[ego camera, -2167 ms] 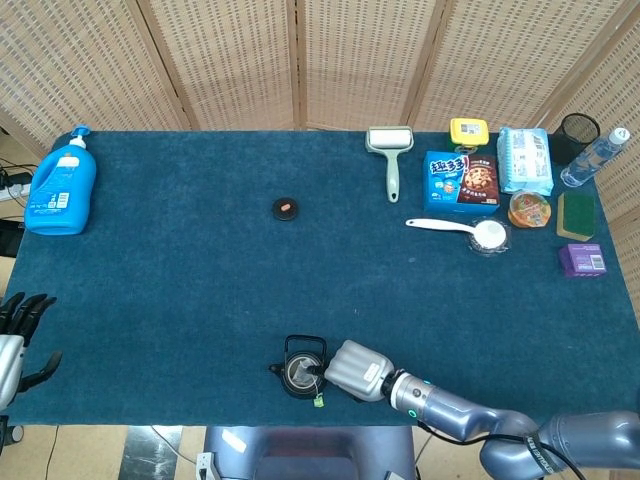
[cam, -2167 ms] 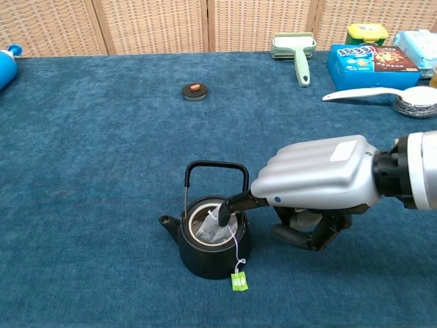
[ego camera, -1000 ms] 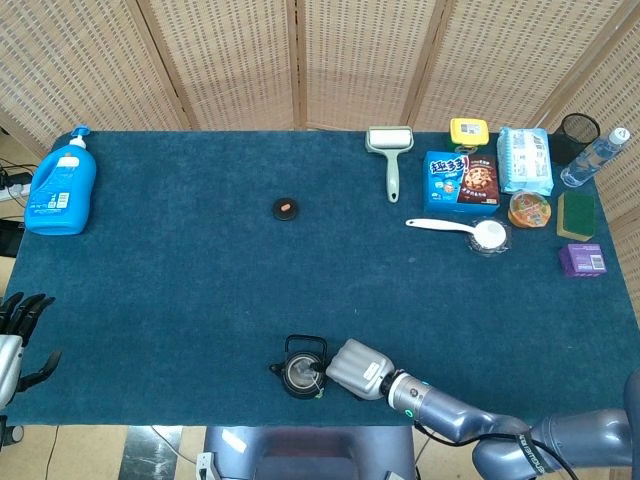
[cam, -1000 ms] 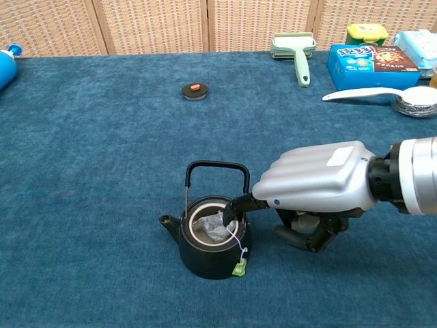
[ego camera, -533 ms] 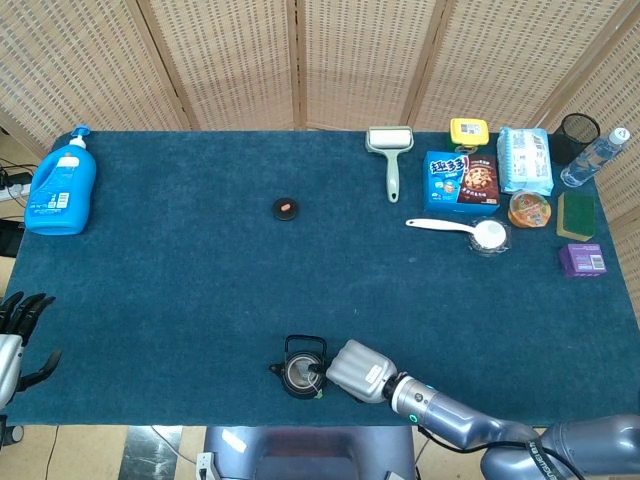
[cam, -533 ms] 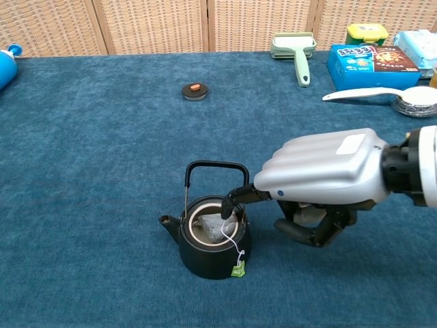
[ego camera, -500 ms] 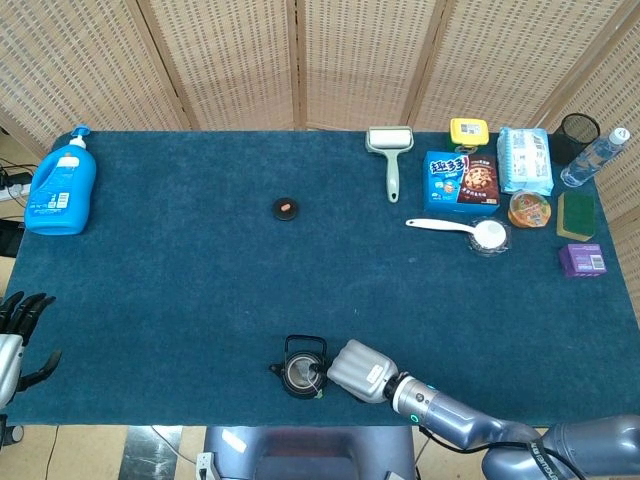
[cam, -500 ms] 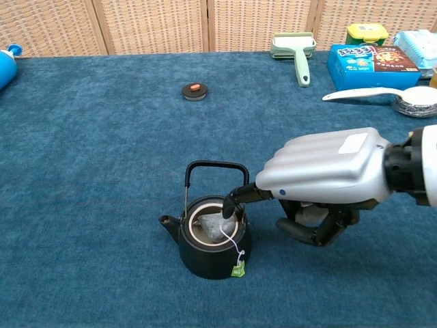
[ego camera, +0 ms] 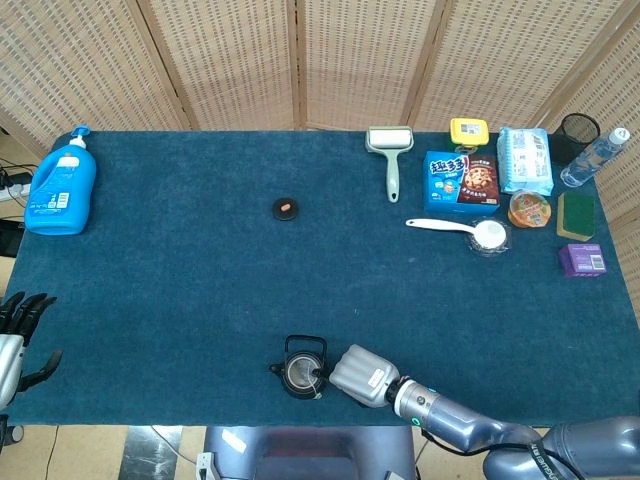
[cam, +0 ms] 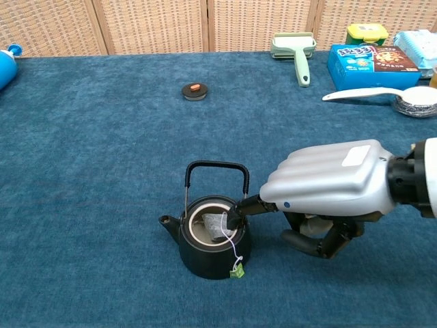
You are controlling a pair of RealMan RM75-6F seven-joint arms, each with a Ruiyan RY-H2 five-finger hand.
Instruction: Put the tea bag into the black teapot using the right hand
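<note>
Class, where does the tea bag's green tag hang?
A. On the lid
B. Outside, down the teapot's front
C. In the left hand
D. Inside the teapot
B: the green tag dangles on its string against the outside of the teapot.

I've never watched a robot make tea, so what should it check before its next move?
1. Tea bag inside the teapot: ok.
2. Right hand clear of the bag: not ok, a fingertip sits at the teapot's mouth.
3. Bag released: cannot tell.
4. Tag hanging outside: ok.
5. Teapot upright: ok.
6. Left hand out of the way: ok.
</note>
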